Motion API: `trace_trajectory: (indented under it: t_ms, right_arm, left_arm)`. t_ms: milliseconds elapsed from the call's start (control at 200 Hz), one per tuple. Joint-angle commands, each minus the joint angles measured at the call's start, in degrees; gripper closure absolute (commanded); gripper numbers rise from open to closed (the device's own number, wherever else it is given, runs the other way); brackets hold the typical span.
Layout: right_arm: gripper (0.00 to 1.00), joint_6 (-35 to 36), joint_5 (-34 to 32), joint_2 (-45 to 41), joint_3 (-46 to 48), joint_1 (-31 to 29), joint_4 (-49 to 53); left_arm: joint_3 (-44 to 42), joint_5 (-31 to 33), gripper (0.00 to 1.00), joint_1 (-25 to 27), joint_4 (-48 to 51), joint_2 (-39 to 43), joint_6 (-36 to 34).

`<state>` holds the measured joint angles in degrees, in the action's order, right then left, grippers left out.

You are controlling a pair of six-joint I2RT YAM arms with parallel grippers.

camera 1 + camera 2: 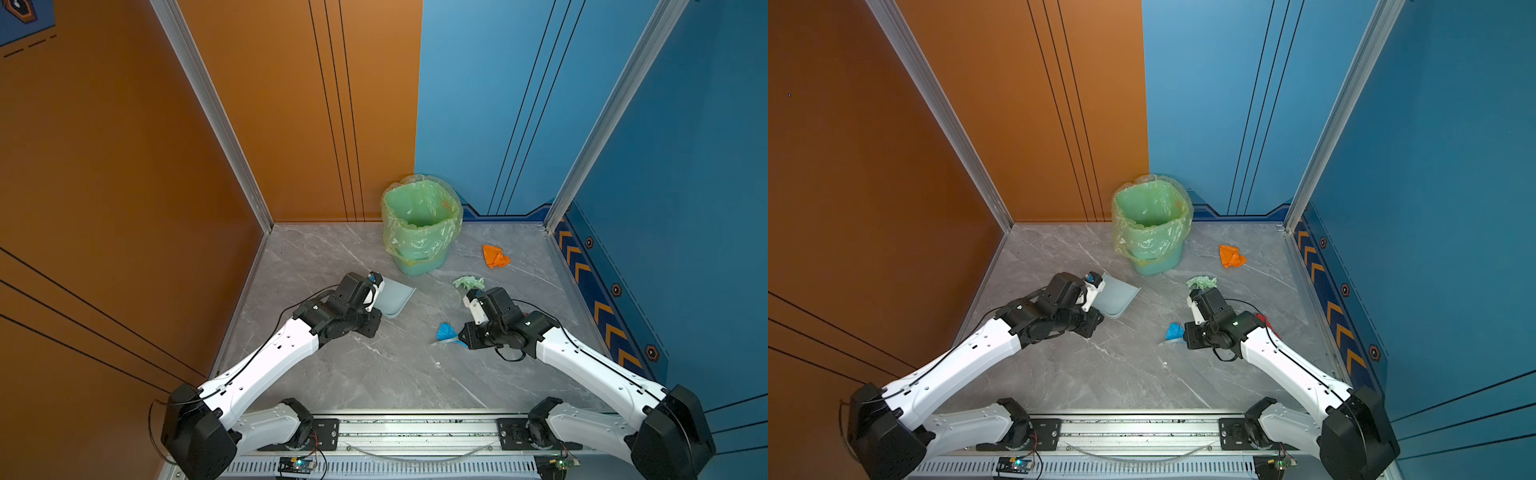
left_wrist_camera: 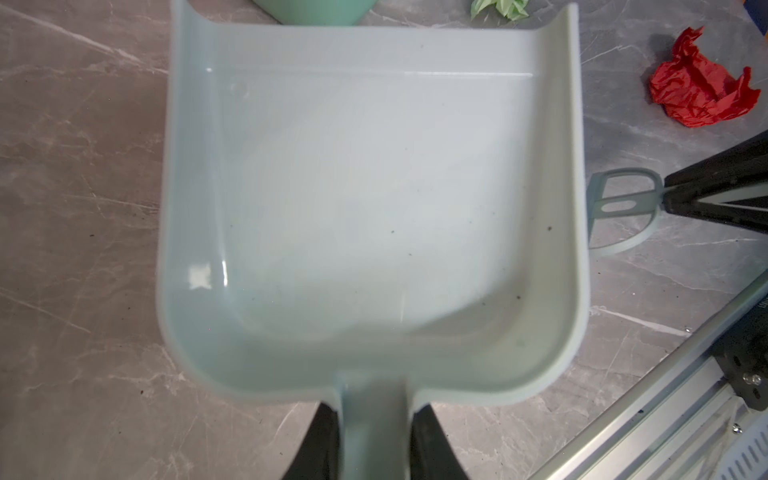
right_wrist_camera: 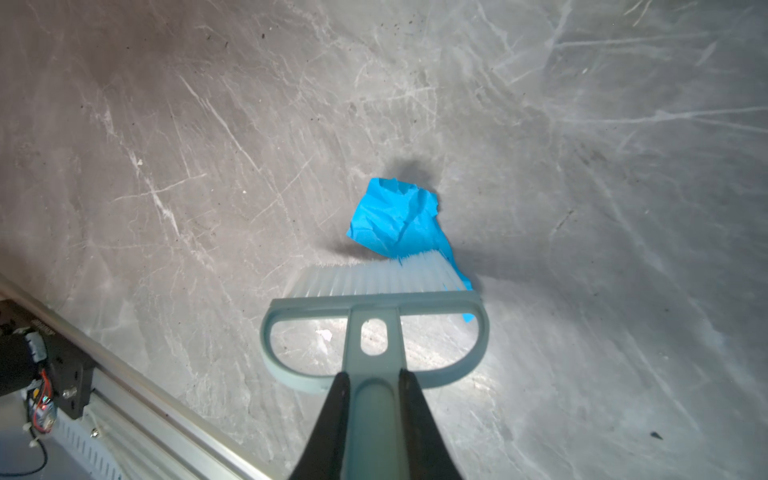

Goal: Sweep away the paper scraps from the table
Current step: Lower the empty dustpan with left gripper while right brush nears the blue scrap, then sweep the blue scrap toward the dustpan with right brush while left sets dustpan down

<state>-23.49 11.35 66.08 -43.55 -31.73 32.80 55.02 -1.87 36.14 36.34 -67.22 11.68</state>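
table (image 1: 374, 365): grey marble slab, basically the whole floor here
bin (image 1: 419, 266): teal with a green liner (image 1: 419, 216), parked at the 12 o'clock edge
dustpan (image 2: 374, 187): pale, roughly 7 o'clock from the bin
brush (image 3: 374, 278): white bristles pushed right up against the blue scrap (image 3: 399, 220)
left gripper (image 2: 374, 411): clamped on the dustpan's handle
right gripper (image 3: 374, 376): clenched round the brush handle
orange scrap (image 1: 495, 256): out at 2 o'clock, well apart from the others
red scrap (image 2: 702, 87): 3 o'clock side, mostly behind the right arm (image 1: 1287, 365) in a top view
blue scrap: 3 o'clock, near the middle
green scrap (image 1: 469, 282): 2 o'clock, closer in, just beside the right gripper
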Motion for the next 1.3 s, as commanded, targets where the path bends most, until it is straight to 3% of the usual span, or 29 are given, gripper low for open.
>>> trace_trajectory:
  t_ms: [0,476,646,906,996,1186,1296]
  right_arm:
    - [1.0,-0.6,-7.0,1.7,-2.2,0.2,-3.4]
    - [1.0,7.1,-14.2,10.5,-12.2,5.7,-9.6]
    - [1.0,8.3,-11.3,6.2,-13.7,5.7,-8.1]
    - [1.0,7.1,-18.7,-4.0,-10.3,7.3,-9.5]
    - [1.0,6.7,-17.5,-4.6,-11.0,9.0,-7.2]
    - [1.0,7.2,-7.3,0.9,-16.7,10.1,7.3]
    - [1.0,5.2,-4.0,1.5,-14.1,10.1,7.6]
  left_arm:
    - [-1.1,-1.8,1.0,0.6,-1.9,1.0,2.0]
    - [-2.3,-3.0,1.0,6.2,-5.7,-4.8,4.3]
    - [-2.2,-3.2,1.0,9.0,-8.0,-7.7,4.8]
    - [-0.2,-2.9,1.0,12.3,-10.1,-14.2,4.9]
    - [1.2,-2.6,1.0,13.6,-10.1,-16.9,4.8]
    - [3.5,-2.4,1.0,15.6,-10.1,-21.4,4.7]
    - [3.6,-2.8,1.0,16.2,-9.8,-23.6,4.3]
